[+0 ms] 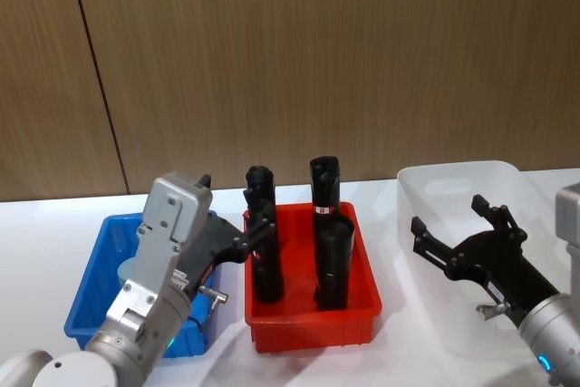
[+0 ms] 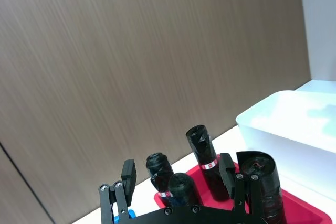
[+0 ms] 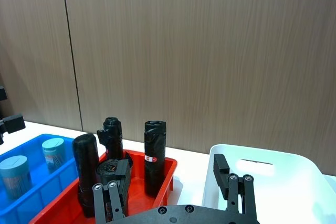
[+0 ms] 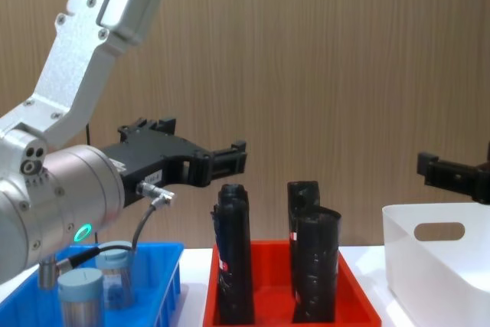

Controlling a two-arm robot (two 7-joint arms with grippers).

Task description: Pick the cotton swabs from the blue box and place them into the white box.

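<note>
Pick not begun: both cotton swabs (image 3: 54,151) sit in blue box (image 1: 91,298). Left gripper (image 2: 177,170) hovers above, fingers spread, empty. Right gripper (image 1: 449,217), likewise spread, over white box (image 1: 458,169). Next, probably: left lowers onto jar.

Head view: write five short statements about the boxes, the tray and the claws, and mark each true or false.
1. Both cotton swabs sit in the blue box. True.
2. The red tray holds three black rolls. False: it holds four.
3. The left claw grips a jar. False: it is open and holds nothing.
4. The right claw is open above the white box. True.
5. The red tray stands between the blue box and the white box. True.
</note>
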